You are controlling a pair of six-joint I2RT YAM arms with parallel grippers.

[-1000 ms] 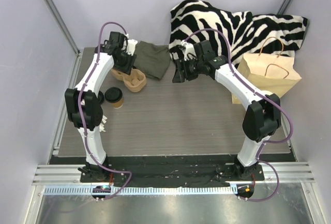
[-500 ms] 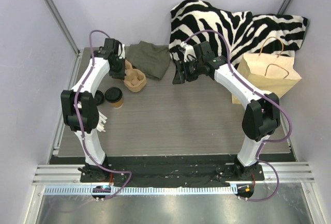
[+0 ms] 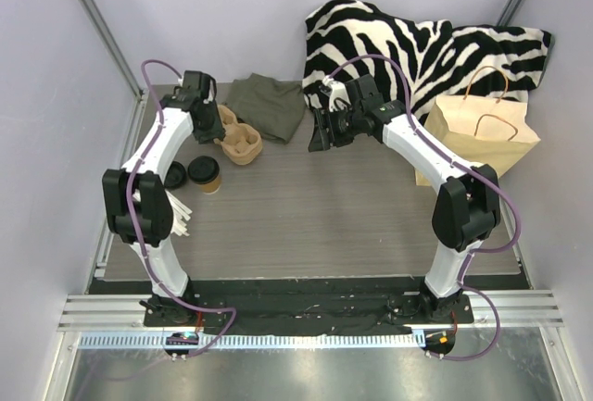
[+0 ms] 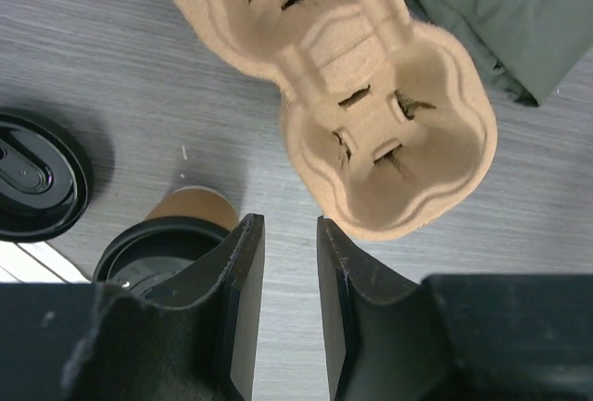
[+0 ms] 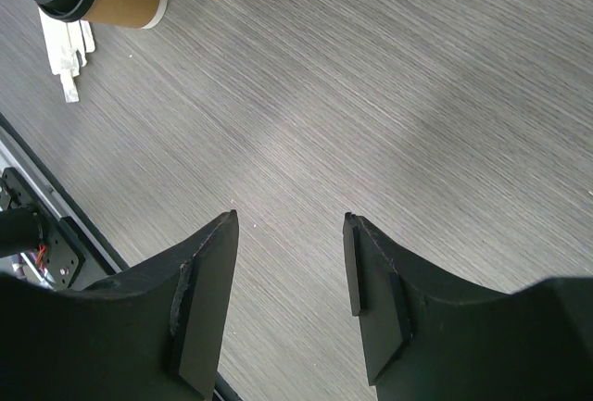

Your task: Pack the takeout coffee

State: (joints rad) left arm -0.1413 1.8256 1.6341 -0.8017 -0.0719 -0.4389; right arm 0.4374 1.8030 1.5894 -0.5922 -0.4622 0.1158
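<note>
Far left on the table (image 3: 315, 216), a loose lid (image 3: 174, 175). Just beside it stands the coffee (image 3: 205, 173), upright and lidded. The left gripper (image 4: 285, 225) hovers between coffee and carrier (image 4: 389, 142), jaws a narrow slit apart, gripping nothing. A green cloth (image 3: 269, 105) lies behind the carrier. The right gripper (image 5: 289, 220) hangs mid-table, jaws spread, empty. A paper bag (image 3: 482, 132) sits far right.

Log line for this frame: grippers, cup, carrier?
left gripper: open, empty, between cup and carrier | right gripper: open, empty, above table | cup: lidded, on table | carrier: empty
</note>
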